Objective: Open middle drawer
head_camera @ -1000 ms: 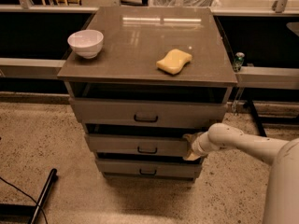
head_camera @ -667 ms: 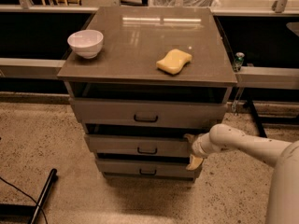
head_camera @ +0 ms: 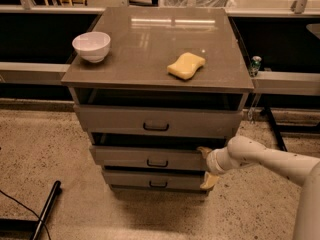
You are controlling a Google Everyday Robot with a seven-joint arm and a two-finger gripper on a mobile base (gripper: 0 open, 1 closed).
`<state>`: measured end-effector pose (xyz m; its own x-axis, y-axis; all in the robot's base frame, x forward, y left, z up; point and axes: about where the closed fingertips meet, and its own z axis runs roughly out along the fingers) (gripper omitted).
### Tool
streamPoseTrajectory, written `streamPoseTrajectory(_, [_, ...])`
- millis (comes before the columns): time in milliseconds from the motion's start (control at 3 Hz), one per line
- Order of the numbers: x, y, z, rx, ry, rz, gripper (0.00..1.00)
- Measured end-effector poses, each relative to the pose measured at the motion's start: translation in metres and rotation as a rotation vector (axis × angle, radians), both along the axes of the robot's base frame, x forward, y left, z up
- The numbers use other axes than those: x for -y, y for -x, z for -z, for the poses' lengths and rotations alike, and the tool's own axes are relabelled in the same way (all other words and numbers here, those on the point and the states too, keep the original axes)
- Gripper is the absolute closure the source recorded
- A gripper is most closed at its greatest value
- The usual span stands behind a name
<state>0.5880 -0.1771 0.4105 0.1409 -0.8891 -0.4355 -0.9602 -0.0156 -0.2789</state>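
The gripper [head_camera: 206, 166] is sitting at the right end of the middle drawer [head_camera: 145, 157]. Its fingers are standing apart, one fingertip [head_camera: 203, 150] at the drawer front's top edge and the other lower, near the bottom drawer [head_camera: 150, 179]. The arm [head_camera: 272, 161] is reaching in from the right. The middle drawer is lying between the top drawer [head_camera: 157, 121] and the bottom one, with a dark gap showing above it. Its handle [head_camera: 157, 162] is untouched. A white bowl [head_camera: 91, 46] and a yellow sponge [head_camera: 186, 65] are resting on the cabinet top [head_camera: 150, 39].
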Motion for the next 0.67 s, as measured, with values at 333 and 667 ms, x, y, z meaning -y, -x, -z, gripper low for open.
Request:
streamPoseTrajectory(333, [-0.0039,0.0099,-0.0007,0.0,-0.032,-0.017,0.0])
streamPoseTrajectory(667, [-0.0039,0.0099,-0.0007,0.0,-0.032,-0.017,0.0])
